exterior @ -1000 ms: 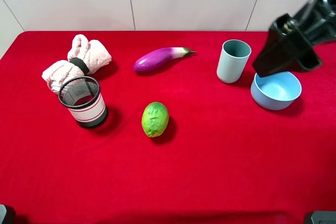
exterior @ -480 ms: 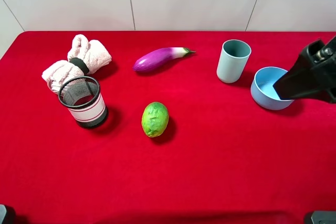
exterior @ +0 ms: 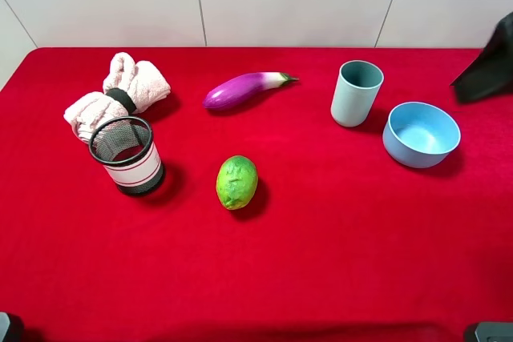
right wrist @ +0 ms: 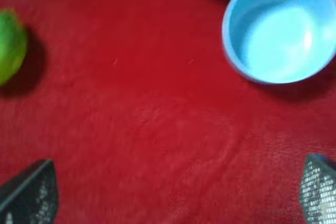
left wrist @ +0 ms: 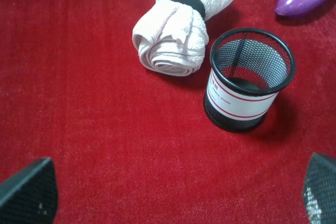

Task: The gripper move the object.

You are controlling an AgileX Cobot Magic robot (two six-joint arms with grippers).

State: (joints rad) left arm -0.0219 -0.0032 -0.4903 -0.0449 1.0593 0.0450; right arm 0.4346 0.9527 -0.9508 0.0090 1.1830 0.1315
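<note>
The black wire-mesh cup [exterior: 127, 156] with a white, red-striped band stands upright on the red cloth at the left, just in front of a rolled towel. In the left wrist view the cup [left wrist: 244, 90] lies ahead of my left gripper [left wrist: 173, 195]. That gripper is open and empty, well apart from the cup, and only its two fingertips show. My right gripper [right wrist: 176, 192] is open and empty above bare cloth near the blue bowl. In the exterior high view only a black part of the right arm [exterior: 489, 70] shows at the right edge.
A pink rolled towel [exterior: 116, 94] lies behind the mesh cup. A purple eggplant [exterior: 240, 90] lies at the back middle and a green lime [exterior: 237, 182] in the middle. A pale teal cup [exterior: 357, 92] and a blue bowl [exterior: 421, 134] stand at the right.
The right arm has moved from over the blue bowl out to the right edge of the exterior high view. The objects have not moved.
</note>
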